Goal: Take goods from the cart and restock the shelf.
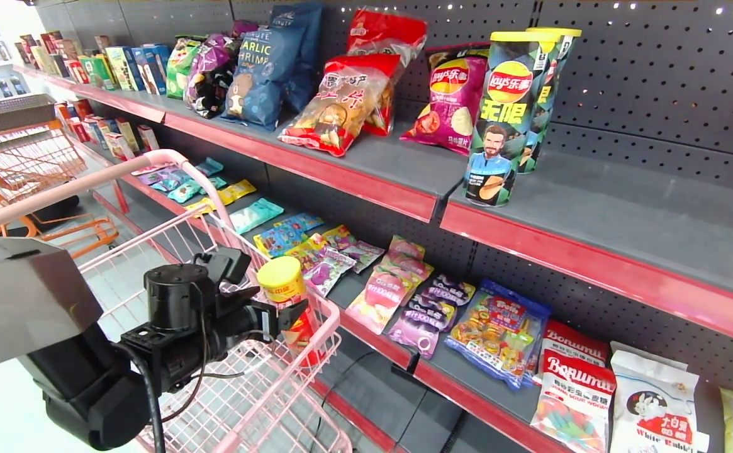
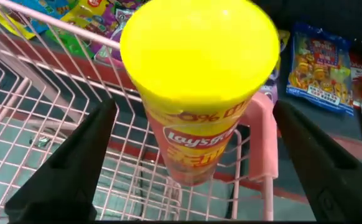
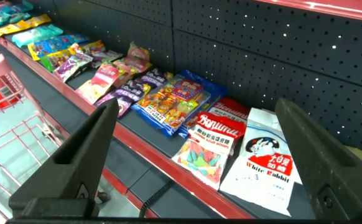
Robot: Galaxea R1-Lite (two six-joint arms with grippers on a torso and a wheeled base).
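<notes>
Task item: a chip canister point(image 2: 196, 146) with a yellow lid and red printed wall stands upright in the front corner of the pink cart point(image 1: 89, 180), just inside the rim.
Left gripper point(image 2: 194, 109): it is at the canister, with one of its fingers point(image 2: 75, 162) on each side of the tube. The fingers are spread wide. In the left wrist view a gap shows on both sides, so nothing is gripped.
Right gripper point(image 3: 196, 109): its fingers are spread and hold nothing. It hangs before the lower shelf, over the candy bags point(image 3: 168, 102).
Destination: the upper shelf point(image 1: 624, 207) probably suits, since two matching canisters point(image 1: 498, 119) stand there with bare grey board beside them.
Stage: judged to be the pick, with the grasp not yet made.
Handling, weight: likely light, with brittle contents.
Handling, wall: a stiff tube, though it may dent under hard pressure. The glossy print looks slippery.
Handling, stability: tall and narrow, so it would tip easily when set down.
Hold point: the middle of the wall, below the lid. The lid could pop off if it were taken by that.
Risk: the cart rim stands close by and could catch the base on the lift.
</notes>
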